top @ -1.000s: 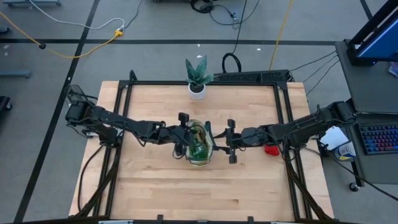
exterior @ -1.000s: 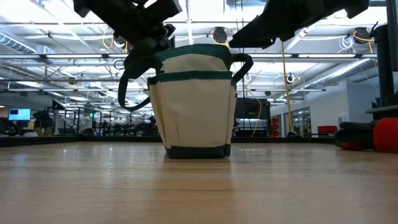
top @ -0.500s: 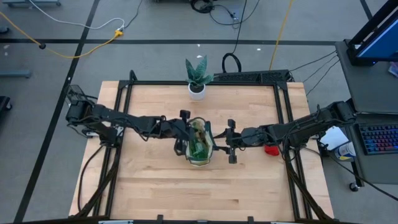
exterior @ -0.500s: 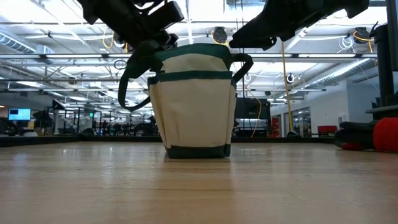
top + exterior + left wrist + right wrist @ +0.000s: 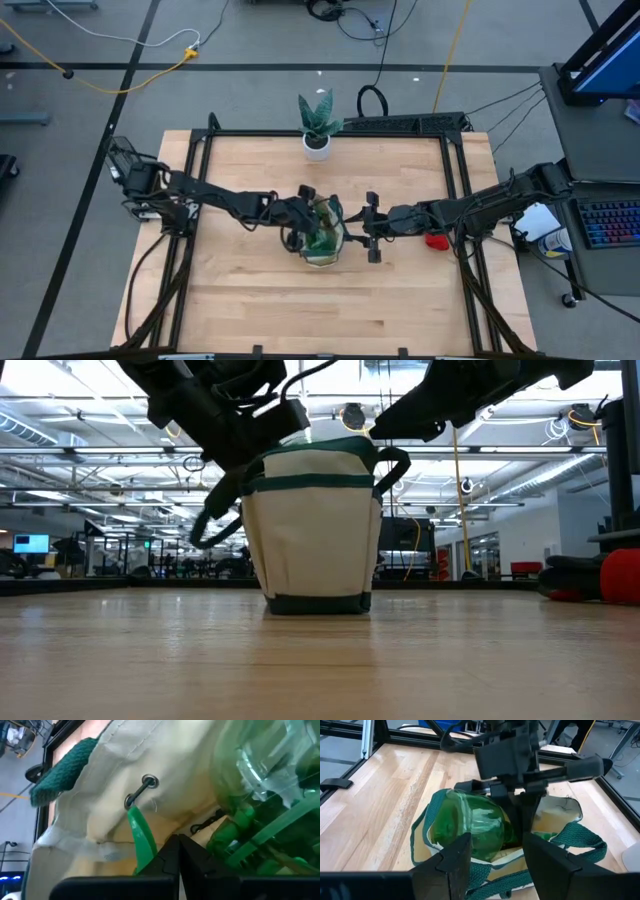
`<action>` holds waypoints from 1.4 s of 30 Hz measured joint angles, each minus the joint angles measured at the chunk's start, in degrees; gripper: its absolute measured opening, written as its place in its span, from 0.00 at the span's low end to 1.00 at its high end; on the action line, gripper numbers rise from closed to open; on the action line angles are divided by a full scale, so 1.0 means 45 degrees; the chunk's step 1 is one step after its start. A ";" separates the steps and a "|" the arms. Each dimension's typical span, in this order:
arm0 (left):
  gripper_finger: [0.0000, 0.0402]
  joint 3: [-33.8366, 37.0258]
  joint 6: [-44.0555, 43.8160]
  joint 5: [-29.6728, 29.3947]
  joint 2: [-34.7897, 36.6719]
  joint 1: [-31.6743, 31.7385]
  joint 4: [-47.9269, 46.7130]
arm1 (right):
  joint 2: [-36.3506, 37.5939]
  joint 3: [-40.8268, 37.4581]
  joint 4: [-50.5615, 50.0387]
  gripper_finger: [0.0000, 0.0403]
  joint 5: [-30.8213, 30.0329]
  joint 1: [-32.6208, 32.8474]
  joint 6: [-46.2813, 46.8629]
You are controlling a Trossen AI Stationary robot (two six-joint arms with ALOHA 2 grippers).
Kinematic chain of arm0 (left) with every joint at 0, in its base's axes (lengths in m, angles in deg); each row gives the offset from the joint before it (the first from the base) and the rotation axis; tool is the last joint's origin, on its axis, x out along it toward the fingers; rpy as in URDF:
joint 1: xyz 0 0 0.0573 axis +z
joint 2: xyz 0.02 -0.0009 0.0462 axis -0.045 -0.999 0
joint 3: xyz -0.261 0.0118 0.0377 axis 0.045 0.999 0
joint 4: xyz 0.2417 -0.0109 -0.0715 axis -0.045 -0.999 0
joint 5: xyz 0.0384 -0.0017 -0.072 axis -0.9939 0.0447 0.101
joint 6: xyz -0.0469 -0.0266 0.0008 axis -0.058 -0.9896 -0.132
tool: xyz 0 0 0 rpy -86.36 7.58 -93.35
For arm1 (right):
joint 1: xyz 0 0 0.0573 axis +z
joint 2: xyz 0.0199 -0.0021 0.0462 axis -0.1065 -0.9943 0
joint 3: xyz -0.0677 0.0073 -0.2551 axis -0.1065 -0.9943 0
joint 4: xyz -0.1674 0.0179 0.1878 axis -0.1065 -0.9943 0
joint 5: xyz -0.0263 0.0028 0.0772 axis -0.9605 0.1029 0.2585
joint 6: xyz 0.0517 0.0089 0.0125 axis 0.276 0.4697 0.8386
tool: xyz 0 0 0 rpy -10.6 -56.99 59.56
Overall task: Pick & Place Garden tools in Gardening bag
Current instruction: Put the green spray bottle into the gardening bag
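The gardening bag point(image 5: 322, 242), beige canvas with green trim, stands upright on its base at the table's middle point(image 5: 315, 530). A green spray bottle point(image 5: 470, 827) lies inside it. My left gripper point(image 5: 522, 822) is shut and reaches down into the bag's mouth from the table's left, between the bottle and the bag's inner wall point(image 5: 100, 805). A thin green strip point(image 5: 141, 837) stands right beside its fingertips. My right gripper point(image 5: 368, 228) hovers open just right of the bag, above its rim. A small red item point(image 5: 437, 240) lies on the table at the right. My left gripper has its shut fingers point(image 5: 179, 852) slanting down inside the bag, close to the green strip and the bottle. Whether they touch the strip, the bottle or the canvas I cannot tell, because the fingers hide the place.
A green plant in a white pot point(image 5: 318, 130) stands at the table's far edge behind the bag. A black frame point(image 5: 460, 190) borders the wooden top. Bare wood point(image 5: 320, 310) lies toward the near edge.
My left gripper has gone toward the table's right and down, tipping further downward, so its shut fingers now reach into the bag's mouth. The bag's handle loop on that side hangs lower than before. My right gripper has kept still.
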 joint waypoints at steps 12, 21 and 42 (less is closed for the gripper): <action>0.02 0.0015 0.0888 -0.0330 0.1720 -0.0421 0.0024 | 0.0000 0.0000 0.0003 0.42 0.0000 0.0000 0.0000; 0.01 0.0000 0.0142 0.1582 0.3355 -0.1399 0.0067 | 0.0000 -0.0005 0.0011 0.42 0.0000 -0.0002 0.0000; 0.01 -0.0043 -0.0552 0.2139 0.1112 -0.1787 0.0401 | -0.0005 -0.0010 -0.0005 0.42 0.0000 0.0000 0.0102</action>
